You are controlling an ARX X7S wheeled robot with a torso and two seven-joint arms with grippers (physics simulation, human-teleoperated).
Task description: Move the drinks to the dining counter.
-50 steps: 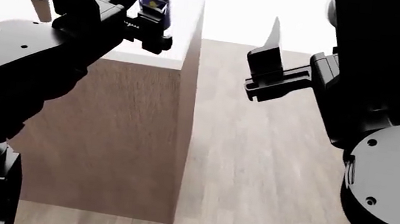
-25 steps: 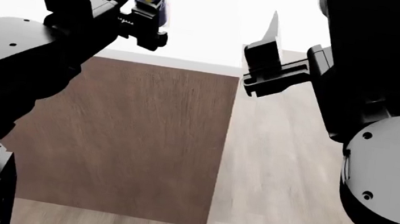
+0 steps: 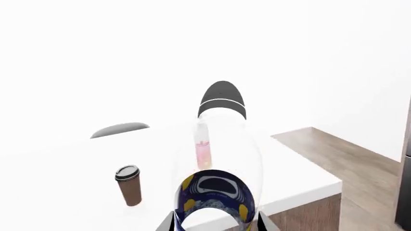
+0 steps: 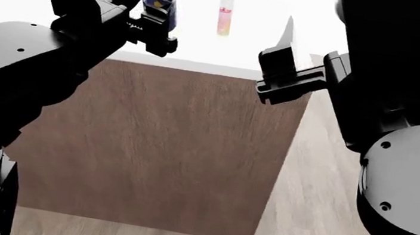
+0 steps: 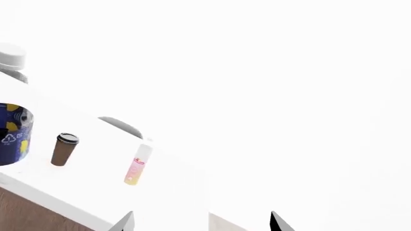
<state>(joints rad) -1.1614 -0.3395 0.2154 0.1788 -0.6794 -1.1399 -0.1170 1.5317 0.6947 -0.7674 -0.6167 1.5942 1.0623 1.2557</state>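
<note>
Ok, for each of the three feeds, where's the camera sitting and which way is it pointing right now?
Head view: on the head, looking forward and down at the dining counter; both arms show, left gripper holding the blue-and-yellow bottle, right gripper empty.
Left wrist view: behind that bottle, facing across the counter; little of the gripper shows.
Right wrist view: above the counter edge, facing across it; only fingertips show.
Shared: both wrist views show the coffee cup and pink bottle.

Cup (image 3: 128,185) and bottle (image 3: 203,151) on counter (image 3: 301,175)

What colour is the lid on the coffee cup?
Black, on the brown coffee cup; clearest in the left wrist view.
</note>
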